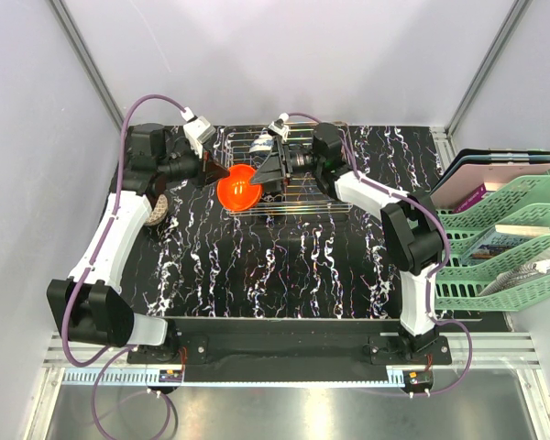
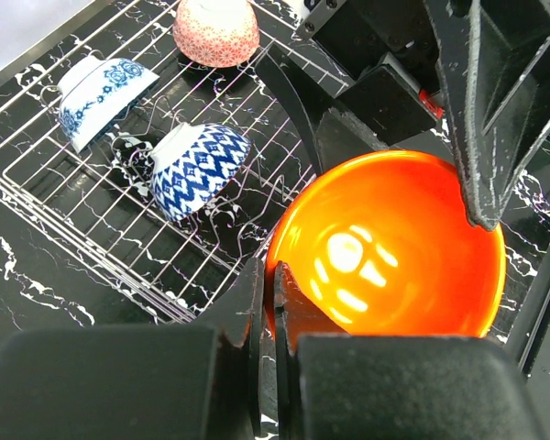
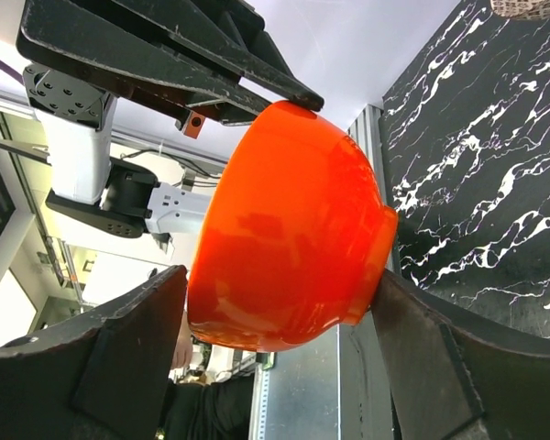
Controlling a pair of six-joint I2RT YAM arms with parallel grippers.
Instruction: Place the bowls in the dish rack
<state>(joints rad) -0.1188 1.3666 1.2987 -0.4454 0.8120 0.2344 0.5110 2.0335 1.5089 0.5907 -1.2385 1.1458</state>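
An orange bowl (image 1: pixel 239 188) hangs in the air over the front left corner of the wire dish rack (image 1: pixel 321 207). My left gripper (image 1: pixel 215 174) is shut on the bowl's near rim; in the left wrist view its fingers (image 2: pixel 273 270) pinch the rim of the bowl (image 2: pixel 394 247). My right gripper (image 1: pixel 266 179) spans the bowl from the other side. In the right wrist view (image 3: pixel 280 275) one finger touches the bowl's (image 3: pixel 284 183) base and the other its rim. The rack (image 2: pixel 73 211) holds a pink bowl (image 2: pixel 216 30), a blue-flowered white bowl (image 2: pixel 101 92) and a blue zigzag bowl (image 2: pixel 200 168).
Green stacked plastic trays (image 1: pixel 504 238) with papers stand at the right edge of the table. A small pale round object (image 1: pixel 156 209) lies left of the rack beside my left arm. The black marbled tabletop (image 1: pixel 284 266) stretches in front of the rack.
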